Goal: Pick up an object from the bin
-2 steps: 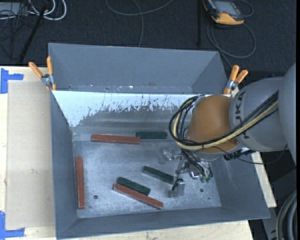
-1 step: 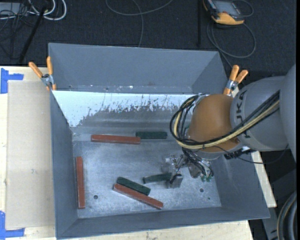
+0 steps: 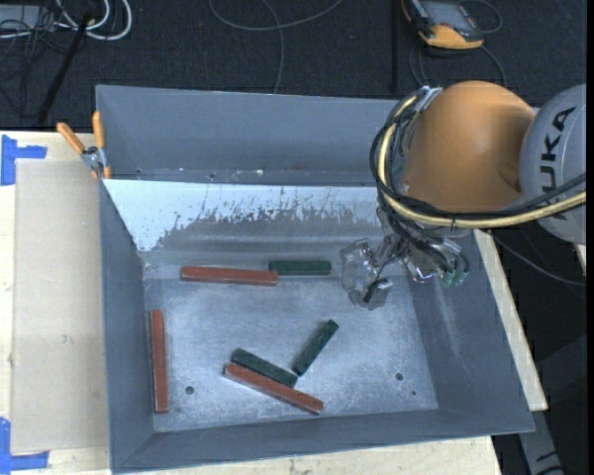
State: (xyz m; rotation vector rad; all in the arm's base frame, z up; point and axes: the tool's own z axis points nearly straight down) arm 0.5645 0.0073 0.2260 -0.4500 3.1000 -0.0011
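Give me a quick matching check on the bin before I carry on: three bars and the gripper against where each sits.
Things:
1. gripper
2. red-brown bar running front to back
3. steeply slanted dark green bar
4. level dark green bar

Places:
A. along the left wall
B. by the back wall, just right of the long red-brown bar
C. middle of the floor
D. near the right wall

Pairs: 1-D, 2-A, 3-C, 4-B.
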